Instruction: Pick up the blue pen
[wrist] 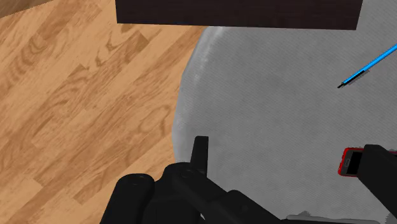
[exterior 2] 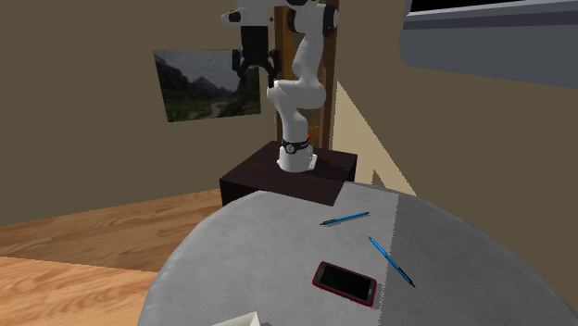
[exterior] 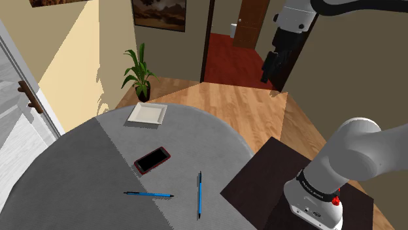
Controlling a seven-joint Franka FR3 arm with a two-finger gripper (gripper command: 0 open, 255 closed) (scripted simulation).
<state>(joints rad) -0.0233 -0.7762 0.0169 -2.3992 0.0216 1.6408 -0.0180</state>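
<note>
Hand point(exterior: 268, 73) point(exterior 2: 256, 69) point(wrist: 289, 149) is high in the air, well above the table point(exterior: 78, 170) point(exterior 2: 232, 250) point(wrist: 254, 95), fingers apart and clear of everything. Two blue pens lie flat on the grey round table, well apart from the hand. Pen A point(exterior: 199, 195) point(exterior 2: 345, 219) is on the stand side, near the table edge beside the dark stand point(exterior: 261, 176) point(exterior 2: 278, 176) point(wrist: 235, 9). Pen B point(exterior: 149, 194) point(exterior 2: 391, 260) is further in, near the phone point(exterior: 152, 159) point(exterior 2: 345, 282) point(wrist: 348, 162), not touching it. The pens lie at an angle to each other, tips close but apart. The wrist view has one blue pen point(wrist: 369, 67) between stand and phone, probably pen A. White square plate point(exterior: 147, 113) sits at the table's far edge in the shoulder view, plant point(exterior: 138, 75) on the wood floor point(exterior: 242, 111) point(wrist: 76, 95) behind it.
</note>
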